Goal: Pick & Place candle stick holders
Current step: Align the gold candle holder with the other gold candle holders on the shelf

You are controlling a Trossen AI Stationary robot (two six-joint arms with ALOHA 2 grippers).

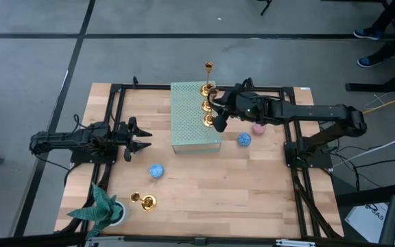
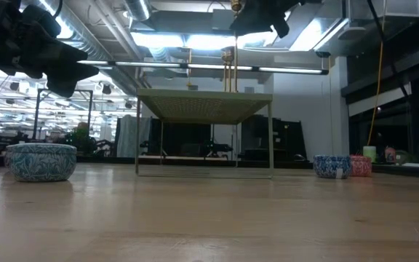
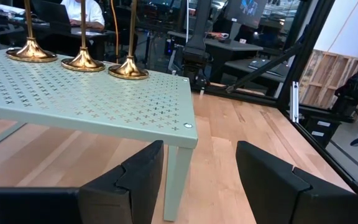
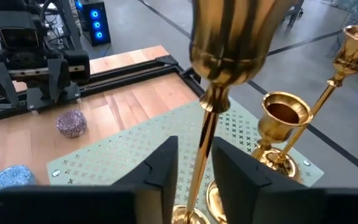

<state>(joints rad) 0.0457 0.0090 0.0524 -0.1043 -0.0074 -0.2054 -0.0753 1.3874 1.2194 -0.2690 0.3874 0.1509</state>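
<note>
We see pale green perforated stand mid-table. Three candle stick holders in row along its right edge; fourth holder stands upright on table, well in front of stand to its left. Right gripper above stand's right edge, fingers straddling nearest holder's stem; we cannot tell if clamped. Left gripper waits left of stand, fingers spread, nothing held. Blue disc and pink disc right of stand, another blue disc in front. Teal plant pot beside fourth holder.
</note>
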